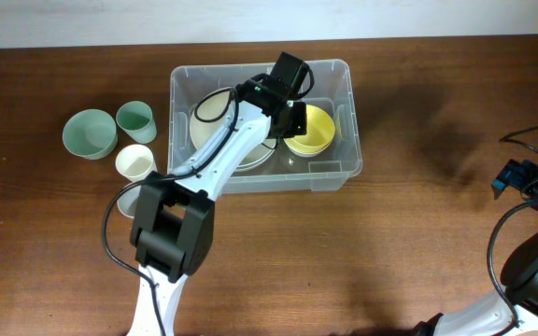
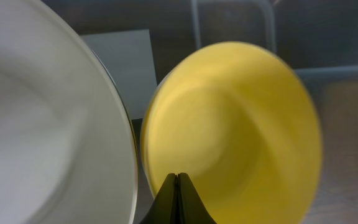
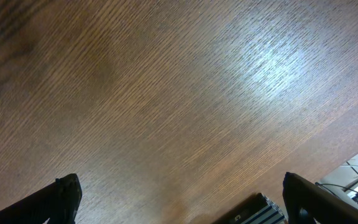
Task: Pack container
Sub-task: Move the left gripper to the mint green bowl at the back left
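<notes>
Black fingertips of the left gripper (image 2: 178,198) fill the bottom of the left wrist view, pressed together with no gap showing; they sit right at the near rim of the yellow bowl (image 2: 241,124), and I cannot tell whether that thin rim is pinched between them. That bowl lies inside the container (image 1: 260,67), which stands at the middle of the table (image 1: 418,233), towards its far edge; a white dish (image 2: 36,124) lies just beside the bowl, their edges close or touching.

The step in hand looks like settling the yellow bowl in the bin. To do it well, the bowl should sit nested in the white bowl under it and not ride up on the dish's rim; any lift-out should go straight up, clear of the wall. A green bowl (image 1: 89,133), a green cup (image 1: 135,119) and a white cup (image 1: 135,162) wait outside on the left arm's side, so packing seems partly done.

The right gripper (image 3: 182,199) hangs over bare wood well away, fingers wide apart, holding nothing.

A pale label (image 2: 120,62) shows on the base; no writing is legible.
</notes>
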